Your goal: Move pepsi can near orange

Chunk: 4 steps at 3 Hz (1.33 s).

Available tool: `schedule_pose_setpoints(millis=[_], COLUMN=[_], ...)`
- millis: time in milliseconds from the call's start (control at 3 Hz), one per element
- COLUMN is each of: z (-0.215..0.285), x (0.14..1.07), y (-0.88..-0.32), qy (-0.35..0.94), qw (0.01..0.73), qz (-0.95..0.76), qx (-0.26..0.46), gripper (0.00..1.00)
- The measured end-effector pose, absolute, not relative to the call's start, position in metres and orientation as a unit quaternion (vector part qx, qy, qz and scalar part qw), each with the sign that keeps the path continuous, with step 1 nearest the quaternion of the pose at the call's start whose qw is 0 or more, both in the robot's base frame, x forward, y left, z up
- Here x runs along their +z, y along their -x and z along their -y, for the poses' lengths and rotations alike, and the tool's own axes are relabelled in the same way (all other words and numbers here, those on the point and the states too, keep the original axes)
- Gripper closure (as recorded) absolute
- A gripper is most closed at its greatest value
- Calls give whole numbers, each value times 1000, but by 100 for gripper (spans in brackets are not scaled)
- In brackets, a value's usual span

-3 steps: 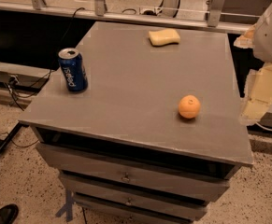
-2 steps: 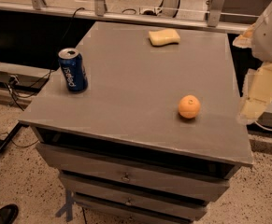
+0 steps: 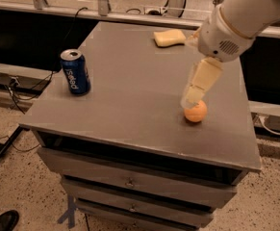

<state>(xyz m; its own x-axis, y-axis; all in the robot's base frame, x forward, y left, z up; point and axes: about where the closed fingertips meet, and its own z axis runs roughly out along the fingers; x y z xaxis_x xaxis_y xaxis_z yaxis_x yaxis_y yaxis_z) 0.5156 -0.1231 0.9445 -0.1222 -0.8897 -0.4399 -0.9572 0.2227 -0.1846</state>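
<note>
The pepsi can [image 3: 75,72], dark blue with white lettering and a silver top, stands upright near the left edge of the grey table top [image 3: 130,95]. The orange [image 3: 196,112] lies on the right side of the table, towards the front. My gripper [image 3: 191,100] hangs from the white arm that reaches in from the upper right. Its tip is just above and in front of the orange's left top and hides part of it. The gripper is far to the right of the can and holds nothing that I can see.
A pale yellow sponge [image 3: 170,38] lies at the back of the table. Drawers [image 3: 130,182] sit under the top. A metal rail and cables run behind the table and to its left. A dark shoe [image 3: 2,220] shows at the bottom left on the floor.
The arm has swung left from beyond the table's right edge to over the table, and the gripper now sits just above the orange. The can, orange and sponge have not moved.
</note>
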Motion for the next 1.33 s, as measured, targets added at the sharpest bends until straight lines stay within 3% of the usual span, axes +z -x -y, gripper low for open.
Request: schedule_pose_setpoints(millis=[333, 1000, 1333], z=[52, 52, 17], x=[935, 938, 931], y=[-552, -555, -576], qy=[624, 612, 602], qw=[276, 293, 329], qz=[-717, -717, -699], qx=[143, 157, 201], gripper=[0, 0, 0])
